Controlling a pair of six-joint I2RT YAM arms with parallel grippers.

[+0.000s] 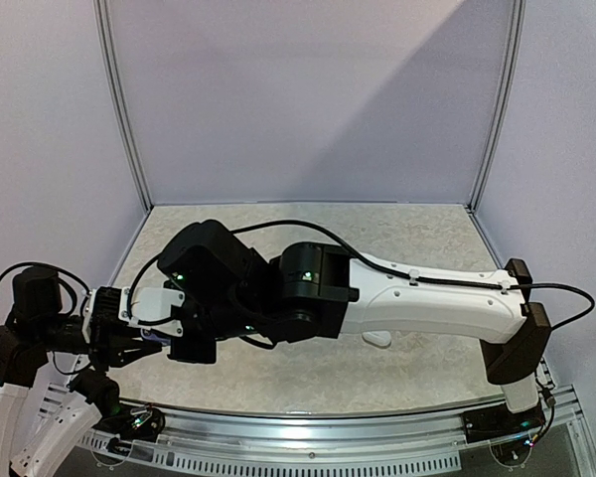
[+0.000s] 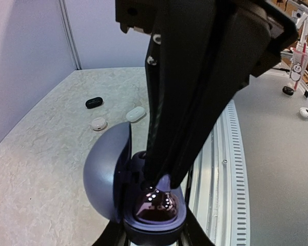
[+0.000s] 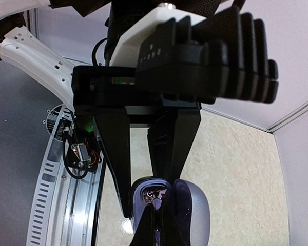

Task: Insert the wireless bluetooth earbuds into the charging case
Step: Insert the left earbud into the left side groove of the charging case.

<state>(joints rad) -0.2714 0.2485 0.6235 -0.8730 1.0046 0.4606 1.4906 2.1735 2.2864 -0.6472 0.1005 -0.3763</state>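
Closest to the left wrist camera is the case (image 2: 136, 169), clamped at its base by the left pincer (image 2: 153, 236), one black finger on each side. Its lid (image 2: 102, 174) stands open and upright on the left, a smooth matte lavender dome. The base is a rounded, darker purple cup, and its glossy inside throws back small points of light. Over it hangs the right pincer (image 2: 156, 180), long black fingers closed on a small lavender earbud, the tip dipping into the open cup close to the hinge. A pale lavender sliver of the earbud shows right beside that tip. The right wrist camera agrees: the closed tip sits in the mouth of the cup, and the left fingers straddle it

Well apart from both pincers, on the worktop (image 2: 41, 169) beyond the lid, lie three closed earbud cases, none touching. A black case (image 2: 94, 102), glossy and oblong, is farthest. A round white case (image 2: 99, 123) lies nearer, and an oval white case (image 2: 136, 114) is just to its right. The worktop is beige, matte and mottled like stone. A pale slotted rail (image 2: 220, 169) runs along its edge, just right of the case
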